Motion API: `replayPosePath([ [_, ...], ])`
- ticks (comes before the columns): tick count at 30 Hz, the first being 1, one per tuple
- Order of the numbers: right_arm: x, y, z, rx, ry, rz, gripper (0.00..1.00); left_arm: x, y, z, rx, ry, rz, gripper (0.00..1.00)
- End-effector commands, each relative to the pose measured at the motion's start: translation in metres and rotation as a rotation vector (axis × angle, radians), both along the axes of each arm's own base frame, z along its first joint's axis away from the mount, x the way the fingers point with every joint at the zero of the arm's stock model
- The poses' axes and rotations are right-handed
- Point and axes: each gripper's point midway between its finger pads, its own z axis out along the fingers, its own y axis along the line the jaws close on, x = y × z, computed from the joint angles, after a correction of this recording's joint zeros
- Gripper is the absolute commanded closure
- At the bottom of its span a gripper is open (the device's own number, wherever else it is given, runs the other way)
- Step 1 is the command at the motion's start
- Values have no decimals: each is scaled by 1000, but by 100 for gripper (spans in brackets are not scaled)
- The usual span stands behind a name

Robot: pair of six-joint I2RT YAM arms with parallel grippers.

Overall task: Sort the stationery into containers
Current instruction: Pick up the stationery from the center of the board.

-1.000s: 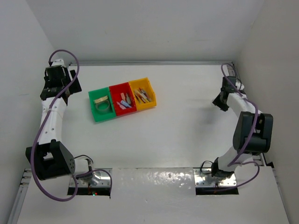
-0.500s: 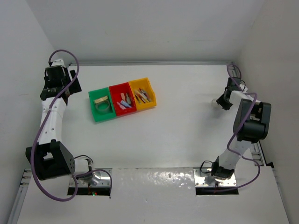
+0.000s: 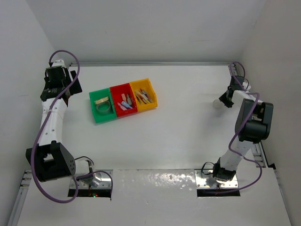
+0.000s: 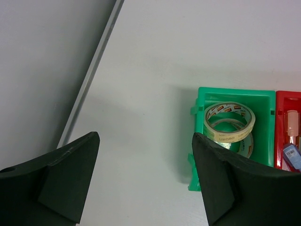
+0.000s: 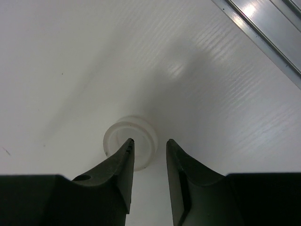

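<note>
Just short of the white tape roll far right, our right gripper stands narrow; our left gripper gapes wide.

Bright, even light is washing the table in the overhead view, throwing only faint shadows. In the right wrist view glare is gleaming on the metal rail at upper right, while grey shadows are crossing the centre.

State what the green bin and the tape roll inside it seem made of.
Green bin: moulded plastic, probably; uniform colour, thin rigid walls, slight sheen. Tape roll: likely clear adhesive film on a printed cardboard core; yellowish, translucent, lettering visible.
</note>
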Motion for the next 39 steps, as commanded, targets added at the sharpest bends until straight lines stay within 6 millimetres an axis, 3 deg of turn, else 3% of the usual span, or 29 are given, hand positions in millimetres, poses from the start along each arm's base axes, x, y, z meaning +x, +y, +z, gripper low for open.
replayPosePath([
  [1,17,0,15,7,-69,0,67,4,0,15,13,-46,-9,22],
  [10,4,11,8,1,-45,-19,63,1,0,17,13,-52,-10,22],
  [18,13,30,30,-70,-119,0,63,1,-2,22,14,-70,-15,22],
  [25,13,23,37,-68,-261,-197,63,0,-3,21,11,-69,-16,22],
  [39,3,14,-1,-54,-170,-302,64,1,2,16,23,-47,-2,22],
])
